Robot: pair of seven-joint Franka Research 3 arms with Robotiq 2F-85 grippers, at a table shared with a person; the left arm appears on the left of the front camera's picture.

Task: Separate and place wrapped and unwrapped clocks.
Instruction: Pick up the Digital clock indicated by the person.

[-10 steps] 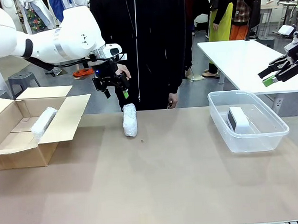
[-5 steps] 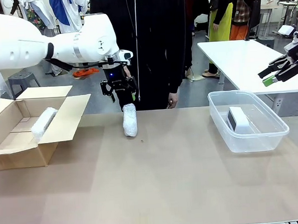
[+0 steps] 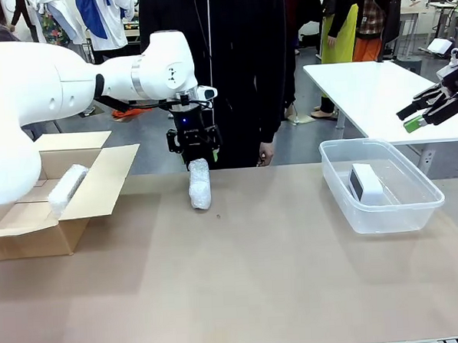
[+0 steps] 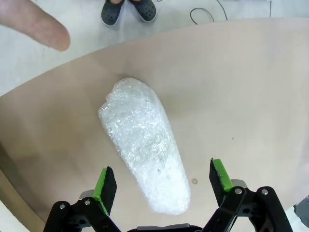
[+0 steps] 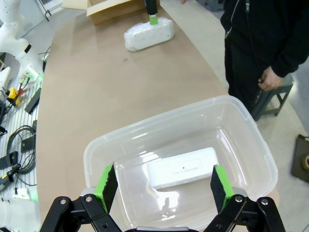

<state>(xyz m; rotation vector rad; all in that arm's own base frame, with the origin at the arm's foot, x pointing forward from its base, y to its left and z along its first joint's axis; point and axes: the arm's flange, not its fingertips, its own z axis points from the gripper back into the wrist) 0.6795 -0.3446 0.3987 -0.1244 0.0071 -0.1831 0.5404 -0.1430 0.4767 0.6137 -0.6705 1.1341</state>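
Note:
A wrapped clock (image 3: 200, 184) in white bubbly wrap lies on the table near its far edge. My left gripper (image 3: 194, 146) hangs open just above its far end; in the left wrist view the bundle (image 4: 145, 145) lies below and between the green pads (image 4: 105, 185). A second wrapped clock (image 3: 67, 187) rests in the cardboard box (image 3: 99, 186) at left. The bare white clock (image 3: 366, 184) lies in the clear plastic tub (image 3: 415, 208) at right. My right gripper (image 3: 421, 109) hovers open above and right of the tub, and the right wrist view looks down on the clock (image 5: 183, 167) in it.
A person in black stands at the far side of the table, one hand (image 3: 265, 156) near the edge and a fingertip (image 4: 34, 24) in the left wrist view. A white table (image 3: 379, 94) stands behind the tub. The near half of the brown table (image 3: 258, 293) is bare.
My left arm has swung right and lowered, bringing its gripper from left of the bundle to right above it. The right arm has not moved.

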